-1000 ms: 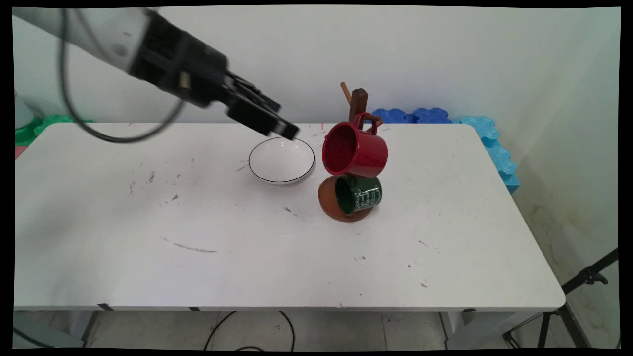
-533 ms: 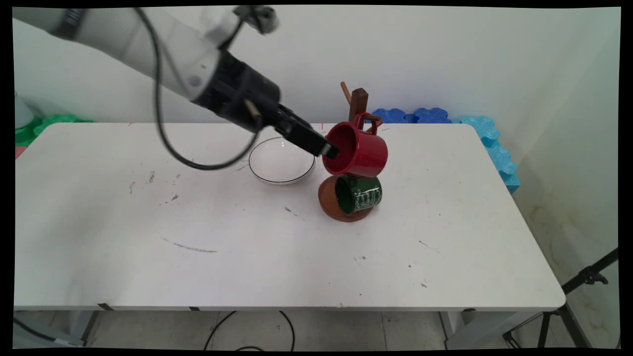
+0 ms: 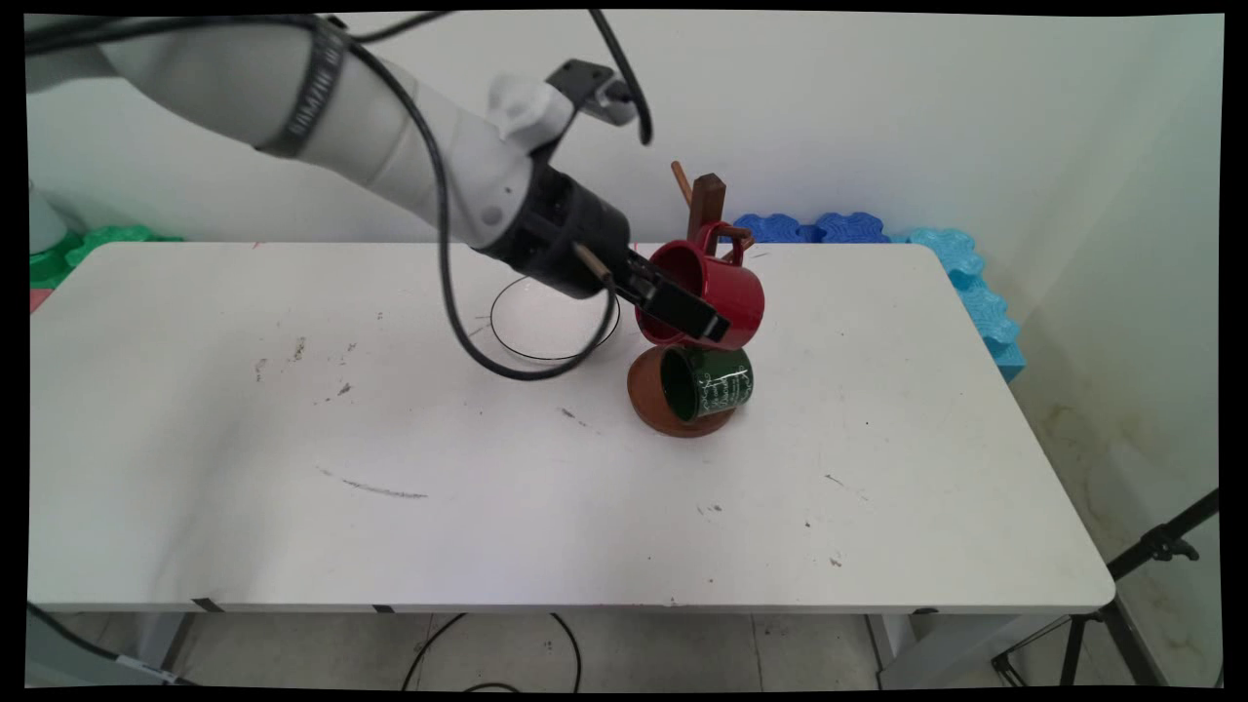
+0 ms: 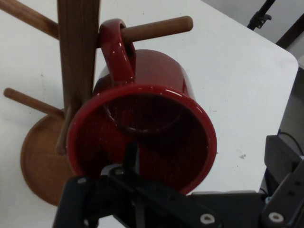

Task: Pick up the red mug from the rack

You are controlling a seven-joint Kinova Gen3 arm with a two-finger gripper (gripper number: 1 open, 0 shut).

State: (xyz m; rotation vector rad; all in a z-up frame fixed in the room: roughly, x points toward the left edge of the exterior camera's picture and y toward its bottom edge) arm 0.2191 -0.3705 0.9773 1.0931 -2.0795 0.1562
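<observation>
Main view shows you the big white table (image 3: 877, 507) with the white robot arm (image 3: 390, 127) reaching in from the upper left. Near the back of the table stands a brown wooden mug tree (image 3: 709, 200) with a round base and pegs sticking out. Just left of it sits a round white bowl with a thin dark rim (image 3: 536, 331), partly hidden behind the arm and its cable. A red shiny mug (image 3: 736, 292) hangs high on the tree with its mouth turned toward the arm. In the hand view you can see its handle (image 4: 116, 47) looped over a wooden peg (image 4: 161, 27), so the mug has not come off the tree. A smaller dark green mug with white writing (image 3: 717, 382) hangs just under it, close to the base. The black two-finger claw (image 3: 697, 320) is right at the red mug's mouth, with one finger lying across the opening. The claw looks spread wide and is not squeezing anything.
</observation>
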